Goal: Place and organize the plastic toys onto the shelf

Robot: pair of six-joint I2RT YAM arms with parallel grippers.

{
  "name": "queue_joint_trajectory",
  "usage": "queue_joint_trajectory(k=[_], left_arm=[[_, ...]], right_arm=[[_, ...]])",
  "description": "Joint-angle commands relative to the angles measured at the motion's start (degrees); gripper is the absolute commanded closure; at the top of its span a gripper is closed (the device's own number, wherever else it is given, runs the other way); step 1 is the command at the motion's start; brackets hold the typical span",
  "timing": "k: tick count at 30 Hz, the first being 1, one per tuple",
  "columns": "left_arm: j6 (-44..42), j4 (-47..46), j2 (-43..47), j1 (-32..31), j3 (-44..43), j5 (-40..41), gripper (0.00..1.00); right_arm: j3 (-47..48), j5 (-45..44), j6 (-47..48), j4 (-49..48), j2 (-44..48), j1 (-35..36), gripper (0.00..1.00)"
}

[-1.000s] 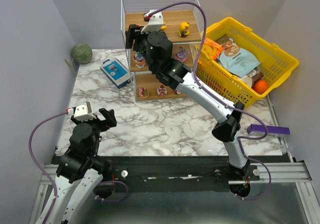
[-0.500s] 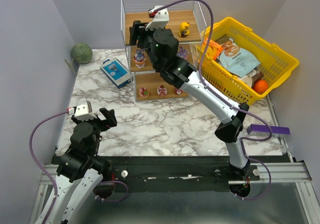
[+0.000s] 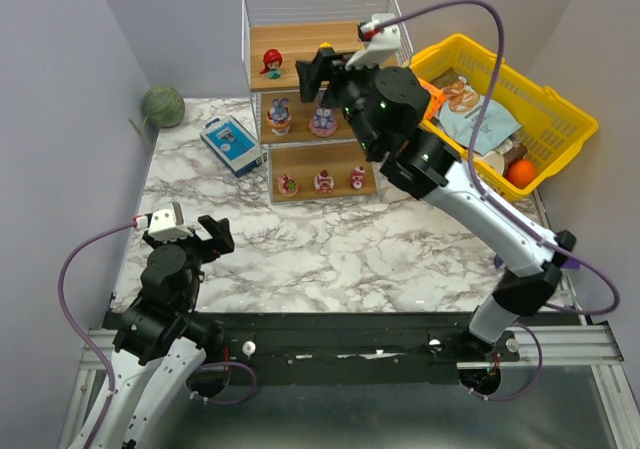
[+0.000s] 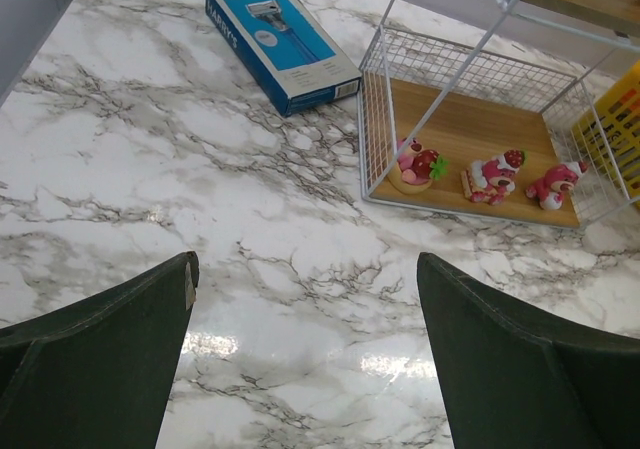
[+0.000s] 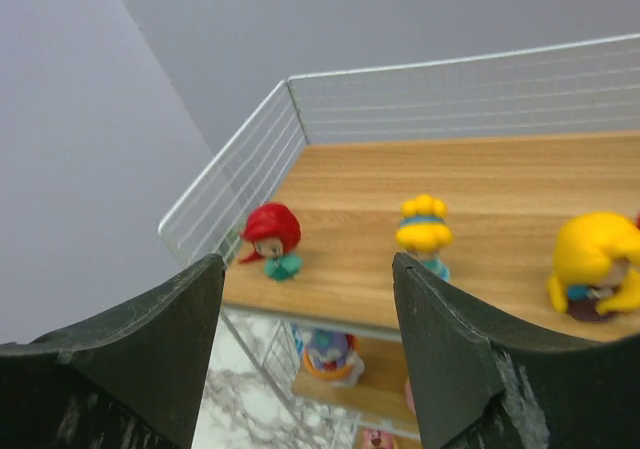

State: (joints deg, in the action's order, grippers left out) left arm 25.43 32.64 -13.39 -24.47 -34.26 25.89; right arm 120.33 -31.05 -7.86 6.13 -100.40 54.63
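Note:
The shelf [image 3: 300, 41] stands at the back of the marble table. Its top board [image 5: 480, 179] carries a red-haired toy [image 3: 270, 63] [image 5: 272, 239] at the left and two yellow toys [image 5: 424, 231] [image 5: 596, 264]. Three purple bunny-eared toys [image 3: 280, 115] [image 3: 322, 119] stand on the middle tier. Three pink-red cake-like toys [image 3: 288, 183] [image 3: 324, 180] [image 3: 357, 177] line the bottom board [image 4: 470, 129]. My right gripper [image 3: 318, 74] [image 5: 305, 269] hovers open and empty in front of the top tier. My left gripper [image 3: 208, 237] [image 4: 305, 269] is open over bare marble near the front left.
A yellow basket [image 3: 560, 119] with snack packets [image 3: 475, 114] and an orange ball [image 3: 520, 173] sits right of the shelf. A blue-white box [image 3: 230, 144] [image 4: 280, 41] lies left of it. A green ball [image 3: 162, 105] rests at the back left corner.
My right arm has swung right and drawn back from the top tier's left end, uncovering the red-haired toy standing there. The left arm has not moved.

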Motion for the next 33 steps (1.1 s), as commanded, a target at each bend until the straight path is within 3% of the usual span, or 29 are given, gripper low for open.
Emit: queue_joint_trajectory(k=[1, 8, 10, 15, 21, 33], left_arm=[[3.8, 0.2, -1.6, 0.3, -2.0, 0.7, 0.01], [5.9, 1.5, -5.1, 0.3, -3.9, -1.5, 0.01], [6.1, 1.5, -5.6, 0.2, -4.2, -2.9, 0.01], [4.8, 0.2, -5.6, 0.2, -3.6, -6.9, 0.01], [5.4, -1.0, -5.5, 0.2, -3.7, -9.5, 0.01], [4.1, -2.1, -3.4, 0.2, -3.2, -11.6, 0.01]], right_arm=[[-18.1, 1.1, -2.3, 1.3, 12.4, -0.1, 0.23], [-54.2, -3.8, -9.3, 3.7, 37.7, -0.1, 0.2], [-60.3, -3.3, -13.1, 6.6, 45.8, -0.1, 0.18], [-76.1, 2.4, -16.2, 10.4, 58.3, -0.1, 0.0], [-84.2, 2.8, -21.7, 14.4, 69.4, -0.1, 0.0], [-84.5, 2.0, -24.9, 22.8, 73.8, -0.1, 0.0]])
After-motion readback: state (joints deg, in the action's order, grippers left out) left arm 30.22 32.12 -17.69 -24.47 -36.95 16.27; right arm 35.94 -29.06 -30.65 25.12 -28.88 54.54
